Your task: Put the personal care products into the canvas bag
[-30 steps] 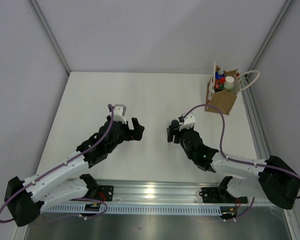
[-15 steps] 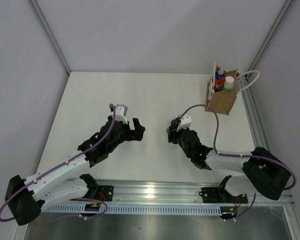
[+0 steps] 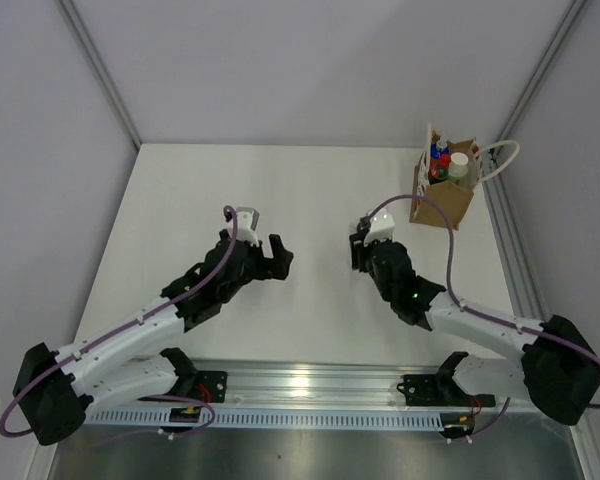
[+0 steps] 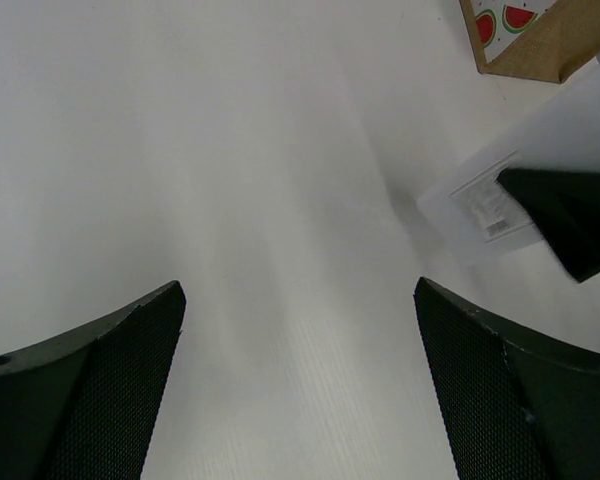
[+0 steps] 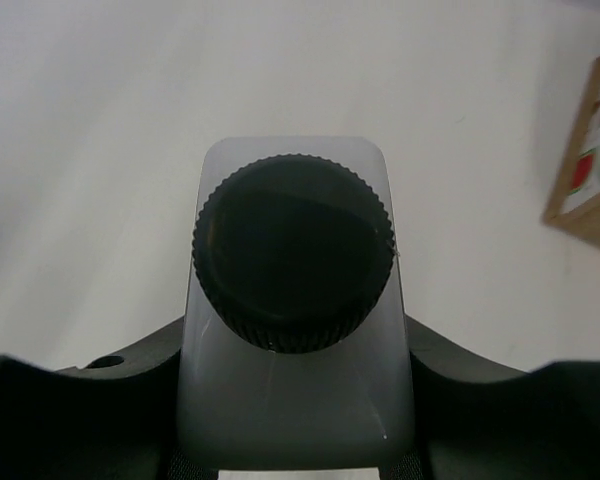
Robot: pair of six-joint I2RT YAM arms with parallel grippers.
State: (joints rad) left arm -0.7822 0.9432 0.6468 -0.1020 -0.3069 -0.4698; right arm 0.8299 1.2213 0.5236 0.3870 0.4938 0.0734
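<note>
Right wrist camera shows my right gripper [image 3: 359, 252] pinching the clear bottle [image 5: 295, 400] by its sides, its black cap [image 5: 292, 250] facing the lens, near the middle of the table [image 3: 180, 200]. My left gripper [image 4: 298, 290] is spread wide, holding nothing. The green bottle [image 3: 461, 168] and red bottle [image 3: 438, 157] stand inside the bag [image 3: 442, 203] at the far right corner.
</note>
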